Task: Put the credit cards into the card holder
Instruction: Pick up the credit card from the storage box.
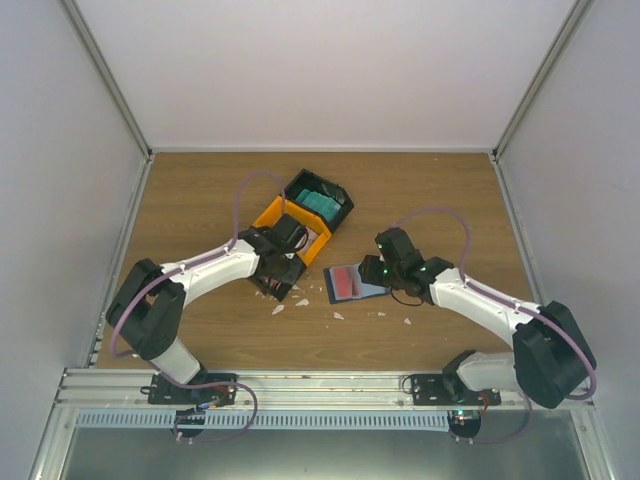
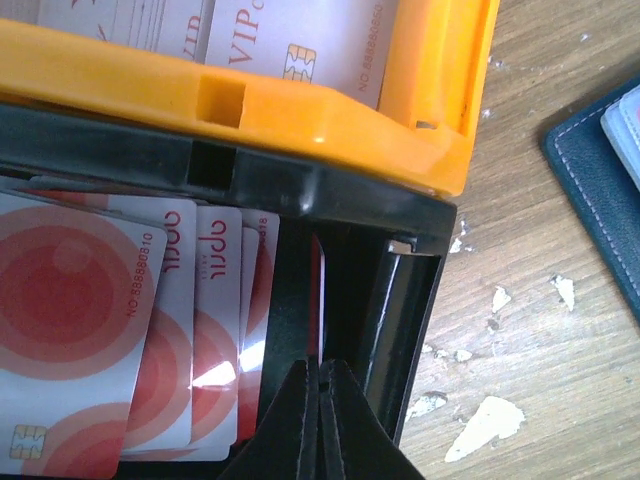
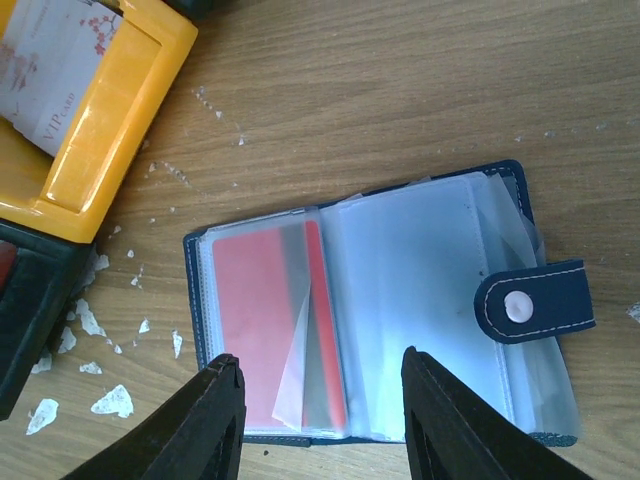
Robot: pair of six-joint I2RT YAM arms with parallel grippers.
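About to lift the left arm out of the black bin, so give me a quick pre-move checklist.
1. Left gripper shut on a credit card, seen edge-on: ok.
2. Only one card pinched: cannot tell.
3. Card holder lying open on the table: ok.
4. Empty sleeve free on the tab-side page: ok.
5. Right gripper open and holding nothing: ok.
6. Right gripper pinning the holder down: no.

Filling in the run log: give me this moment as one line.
left gripper shut on credit card in black bin | right gripper open over card holder | holder open
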